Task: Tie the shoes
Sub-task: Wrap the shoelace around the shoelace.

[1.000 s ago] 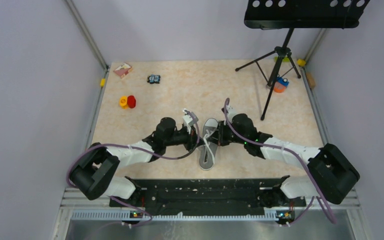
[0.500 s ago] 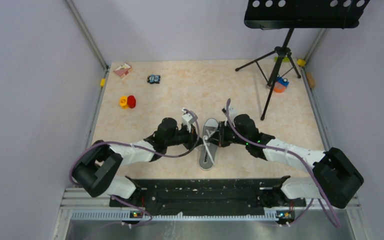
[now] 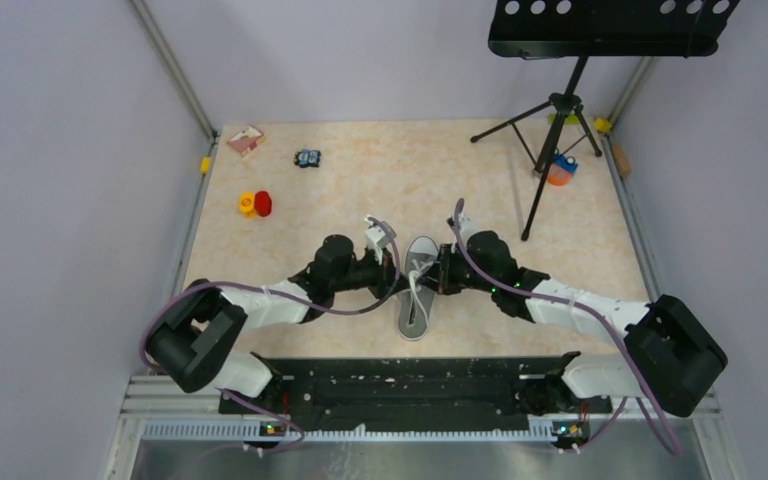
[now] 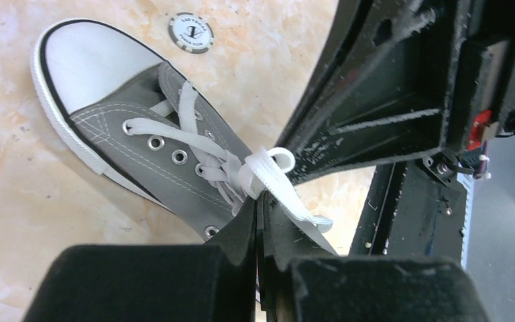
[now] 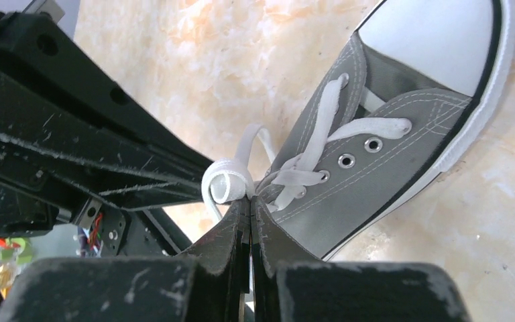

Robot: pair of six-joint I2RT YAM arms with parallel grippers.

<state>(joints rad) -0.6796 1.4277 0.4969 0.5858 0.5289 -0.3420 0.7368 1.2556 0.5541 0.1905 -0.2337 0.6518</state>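
Grey sneaker (image 3: 413,318) sits mid-desk (image 3: 360,190) between the two arms, toe pointing away from the bases. Left pincer (image 4: 260,198) is clamped tight on a loop of the white laces (image 4: 271,163), and right pincer (image 5: 249,201) is pinching another loop, right above the eyelets.

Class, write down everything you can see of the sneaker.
The sneaker is a grey canvas low-top with a white toe cap, white sole edge, metal eyelets and flat white laces. It stands sole-down on the table, toe toward the far side. The left pincer and right pincer are each shut on a lace loop.
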